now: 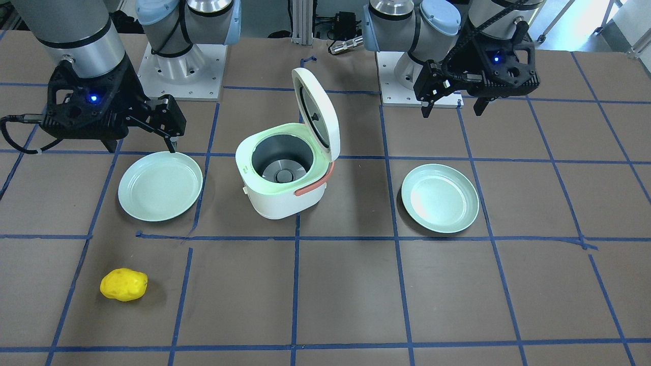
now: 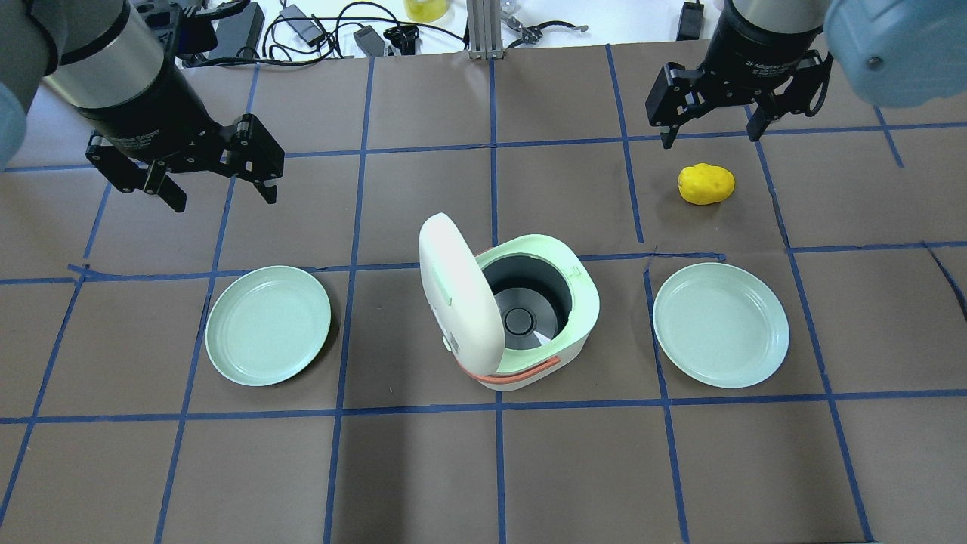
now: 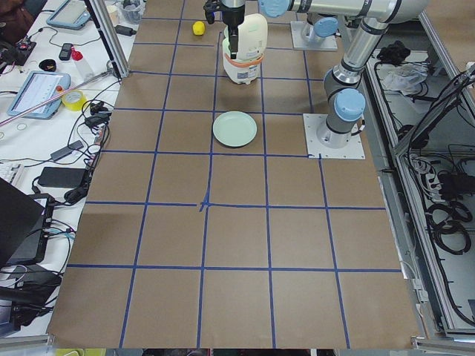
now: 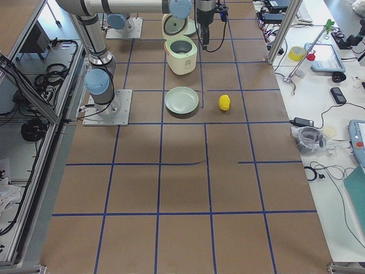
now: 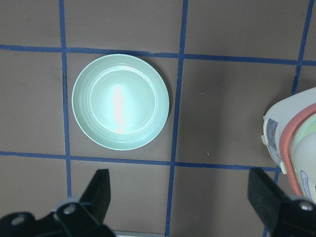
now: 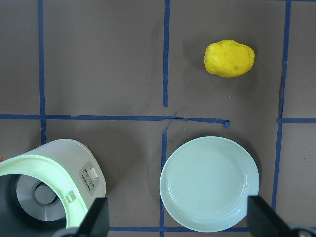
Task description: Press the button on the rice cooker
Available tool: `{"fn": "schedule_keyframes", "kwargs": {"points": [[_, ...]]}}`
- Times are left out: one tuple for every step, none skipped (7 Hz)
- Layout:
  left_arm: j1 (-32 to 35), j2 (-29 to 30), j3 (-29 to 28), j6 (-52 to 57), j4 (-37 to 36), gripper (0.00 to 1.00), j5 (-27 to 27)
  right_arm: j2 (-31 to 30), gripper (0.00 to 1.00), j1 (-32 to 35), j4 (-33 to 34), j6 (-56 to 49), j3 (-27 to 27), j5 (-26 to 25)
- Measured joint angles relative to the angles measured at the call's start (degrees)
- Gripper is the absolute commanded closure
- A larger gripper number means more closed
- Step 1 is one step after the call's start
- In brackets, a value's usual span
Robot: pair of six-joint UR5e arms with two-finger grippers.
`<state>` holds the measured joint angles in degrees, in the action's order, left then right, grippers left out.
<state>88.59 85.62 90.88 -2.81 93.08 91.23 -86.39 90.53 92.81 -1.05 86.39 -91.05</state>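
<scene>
Midway between the ends of the counter (image 2: 529, 468): rice cooker (image 2: 588, 302), lid (image 2: 457, 295) upright, button panel (image 6: 90, 177) on the wall turned toward the robot's-right end and operators' edge. Nearer: right tool (image 2: 712, 134), spread wide, empty, hanging above bare surface between yellow lump (image 2: 705, 183) and plate (image 2: 721, 325). Behind the lid: left tool (image 2: 224, 198), likewise open. Room to drop in beside the plate.

End effectors (image 2: 224, 198) (image 2: 710, 140) spread (both aloft)

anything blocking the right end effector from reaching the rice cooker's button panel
Nothing visible does. The open right end effector hovers above the table, and the button panel on the white, mint-rimmed rice cooker faces that side. The raised white lid stands opposite; the yellow lumpy fruit and nearby mint green plate lie low on the table.
</scene>
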Motion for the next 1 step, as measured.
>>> {"fn": "schedule_keyframes", "kwargs": {"points": [[0.0, 0.0, 0.0, 0.0, 0.0, 0.0, 0.0, 0.0, 0.0, 0.0, 0.0, 0.0, 0.0, 0.0]]}}
